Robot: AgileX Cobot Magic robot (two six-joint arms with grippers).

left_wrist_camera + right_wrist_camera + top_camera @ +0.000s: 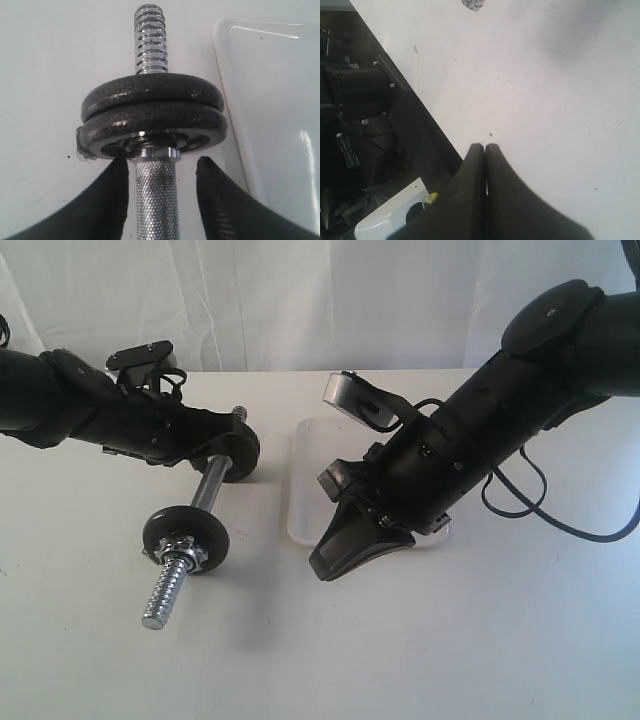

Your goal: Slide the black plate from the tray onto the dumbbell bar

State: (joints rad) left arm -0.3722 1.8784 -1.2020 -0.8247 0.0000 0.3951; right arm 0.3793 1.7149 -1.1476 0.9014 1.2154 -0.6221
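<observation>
The dumbbell bar (207, 495) lies on the white table, left of the tray (300, 485). One black plate (185, 530) sits near its front end behind a silver star nut (183, 556). Two black plates (152, 115) are stacked on the far end, with the threaded tip (150, 40) sticking out past them. My left gripper (162, 162) is open and straddles the knurled middle (155, 200) just behind those plates; one finger is close to the bar, the other stands apart. My right gripper (328, 562) is shut on nothing, high above bare table in front of the tray. The part of the tray (270, 100) that shows holds no disc.
The right arm (470, 440) covers most of the tray. In the right wrist view the shut fingers (470, 190) hang over bare table, with the table's edge and dark clutter (365, 125) beyond it. A white backdrop closes the rear.
</observation>
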